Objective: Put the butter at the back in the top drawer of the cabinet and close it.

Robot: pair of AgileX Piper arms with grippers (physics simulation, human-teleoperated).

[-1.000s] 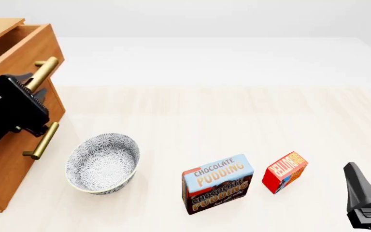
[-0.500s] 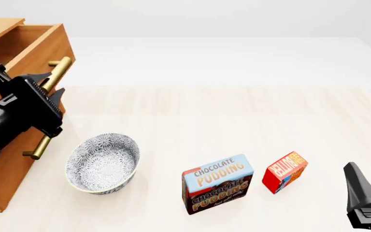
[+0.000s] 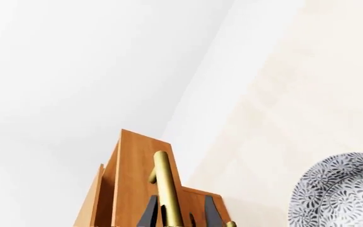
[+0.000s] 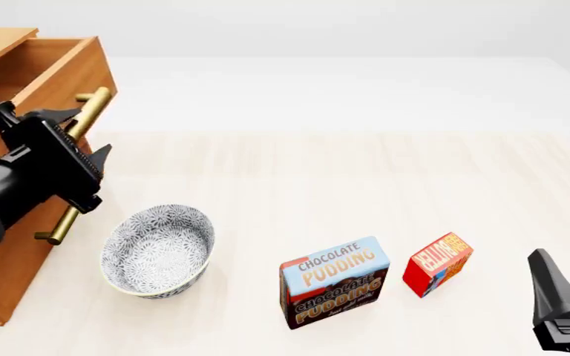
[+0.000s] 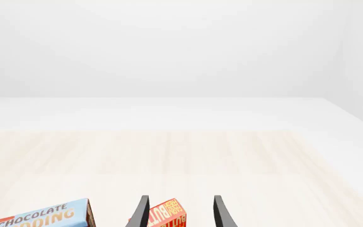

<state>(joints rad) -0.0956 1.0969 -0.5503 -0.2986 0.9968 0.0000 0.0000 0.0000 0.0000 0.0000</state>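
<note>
Left gripper (image 4: 79, 127) is open around the brass handle (image 4: 89, 113) of the top drawer (image 4: 62, 74), fingers either side of the bar, which you can see pretty clearly in the left wrist cam too, w/ the handle (image 3: 167, 194) running right between the two dark fingers (image 3: 149, 213). Drawer is pulled out a good way from the cabinet (image 4: 3, 282), front tilted toward the table in the front view. Inside of the drawer is mostly hidden by the arm, so can't say what's in it.

Butter (image 4: 438, 264) is sitting on the table (image 4: 364, 178) near the front edge, tilted a bit, just beside the pudding box (image 4: 335, 282) on its right, not touching afaict. Patterned bowl (image 4: 158, 251) is further left, close to the cabinet's lower drawers.

Right gripper (image 5: 179, 212) is parked low at the front right, well apart from the cabinet. Its fingers are spread, and in the right wrist cam the butter (image 5: 166, 215) shows up between them, but it's prob just lined up behind them, not gripped. Pudding box (image 5: 39, 216) pokes into that same view at the edge.
</note>
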